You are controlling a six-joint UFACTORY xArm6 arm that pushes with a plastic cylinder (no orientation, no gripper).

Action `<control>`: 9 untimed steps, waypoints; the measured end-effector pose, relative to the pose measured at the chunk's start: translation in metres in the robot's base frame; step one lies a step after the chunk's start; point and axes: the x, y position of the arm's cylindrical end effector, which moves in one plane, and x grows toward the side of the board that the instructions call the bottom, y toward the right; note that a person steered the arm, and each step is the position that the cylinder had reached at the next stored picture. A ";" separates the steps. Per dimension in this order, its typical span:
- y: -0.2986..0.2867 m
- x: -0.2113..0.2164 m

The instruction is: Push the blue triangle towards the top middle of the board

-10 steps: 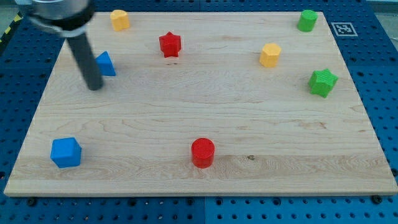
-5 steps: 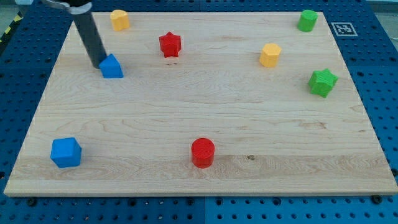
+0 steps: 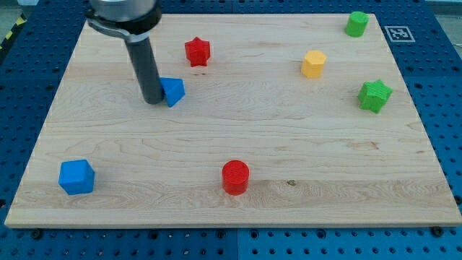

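The blue triangle (image 3: 173,90) lies on the wooden board (image 3: 231,144), left of centre and below the red star (image 3: 197,51). My tip (image 3: 153,100) touches the triangle's left side. The rod rises from there toward the view's top and hides the board's upper left, where the orange block stood earlier.
A blue cube (image 3: 76,177) sits at the bottom left. A red cylinder (image 3: 235,177) stands at the bottom middle. A yellow block (image 3: 313,63) lies right of centre. A green star (image 3: 375,95) and a green block (image 3: 356,23) are at the right.
My tip moved from the triangle's upper left to the right and slightly down, pushing the blue triangle rightward and a little lower. The rod now covers the orange block.
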 end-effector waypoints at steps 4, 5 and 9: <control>0.052 0.000; 0.052 -0.004; 0.052 -0.064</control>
